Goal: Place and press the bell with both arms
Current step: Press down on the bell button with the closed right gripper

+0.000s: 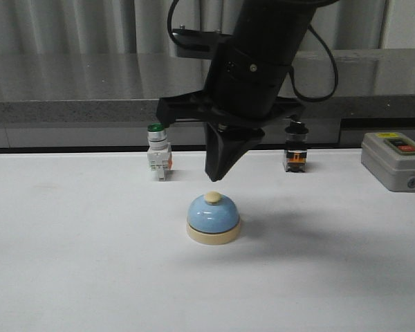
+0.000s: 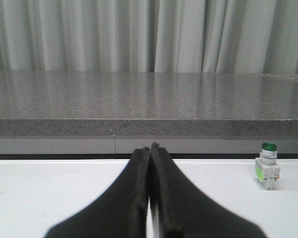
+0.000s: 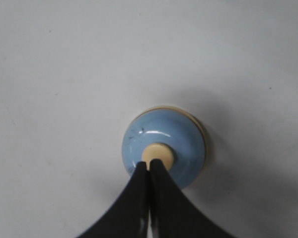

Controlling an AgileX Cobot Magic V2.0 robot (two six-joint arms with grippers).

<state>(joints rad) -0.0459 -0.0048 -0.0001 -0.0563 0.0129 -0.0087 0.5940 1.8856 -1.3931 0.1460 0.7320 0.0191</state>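
Note:
The light-blue bell [image 1: 213, 216] with its cream base and cream button [image 1: 213, 198] stands on the white table, in the middle. My right gripper [image 1: 213, 177] hangs point-down just above the button, shut and empty, with a small gap to it. In the right wrist view the shut fingertips [image 3: 149, 163] sit over the near edge of the button [image 3: 159, 151] on the bell [image 3: 161, 130]. My left gripper [image 2: 150, 147] is shut and empty, well above the table and facing the back ledge. It does not show in the front view.
A green-capped white push switch [image 1: 158, 155] stands behind the bell to the left and shows in the left wrist view [image 2: 267, 167]. A black switch [image 1: 295, 153] stands back right. A grey box with red and black buttons [image 1: 395, 160] sits far right. A grey ledge [image 1: 69, 111] runs behind.

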